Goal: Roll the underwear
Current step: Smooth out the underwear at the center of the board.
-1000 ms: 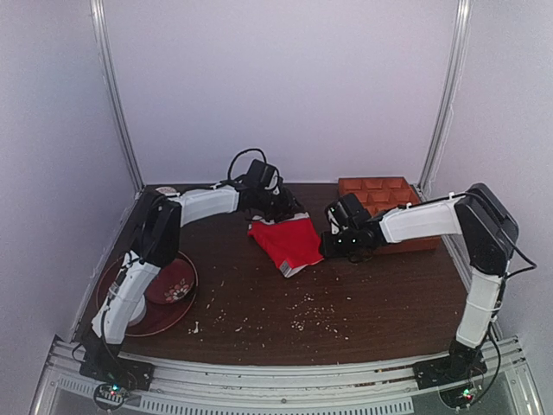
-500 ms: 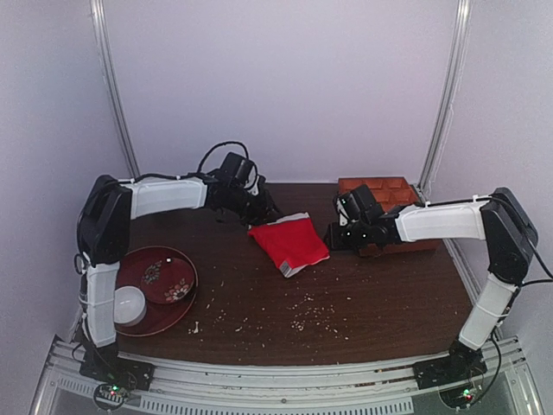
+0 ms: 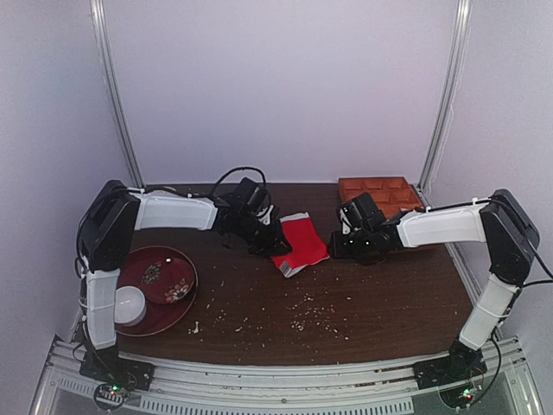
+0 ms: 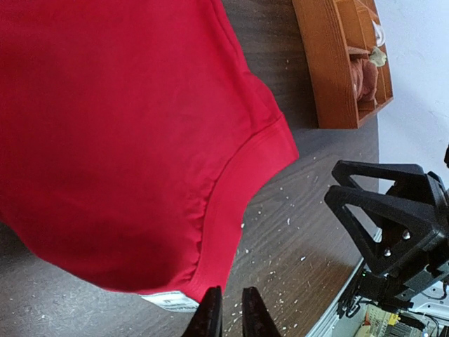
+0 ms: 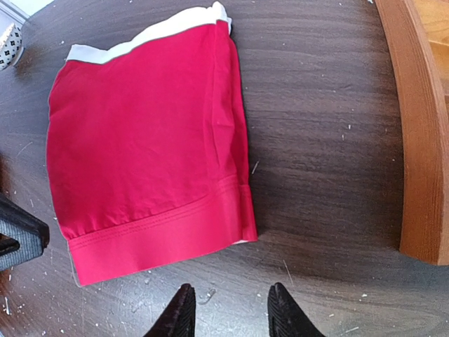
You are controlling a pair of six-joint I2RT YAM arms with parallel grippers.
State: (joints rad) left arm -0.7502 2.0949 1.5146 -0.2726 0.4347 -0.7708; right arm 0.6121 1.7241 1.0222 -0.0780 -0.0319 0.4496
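The red underwear (image 3: pixel 302 242) lies flat and folded on the dark wooden table. Its white waistband points to the back and a small white label shows at one corner. It fills the left wrist view (image 4: pixel 119 140) and lies just ahead of the fingers in the right wrist view (image 5: pixel 147 154). My left gripper (image 3: pixel 266 239) sits at its left edge, fingers almost together with nothing between them (image 4: pixel 231 319). My right gripper (image 3: pixel 339 247) is open and empty just off the hem on the right (image 5: pixel 228 316). It also shows in the left wrist view (image 4: pixel 393 217).
A brown wooden compartment tray (image 3: pixel 380 192) stands at the back right, close behind the right arm, with cloth bundles inside (image 4: pixel 361 74). A dark red plate (image 3: pixel 164 281) with a white bowl (image 3: pixel 130 304) sits at the front left. Crumbs (image 3: pixel 307 311) are scattered on the table.
My left gripper has let go of the underwear, pulled back, then come forward and right to its left edge. The underwear still lies as wide as before. My right gripper has shifted slightly right.
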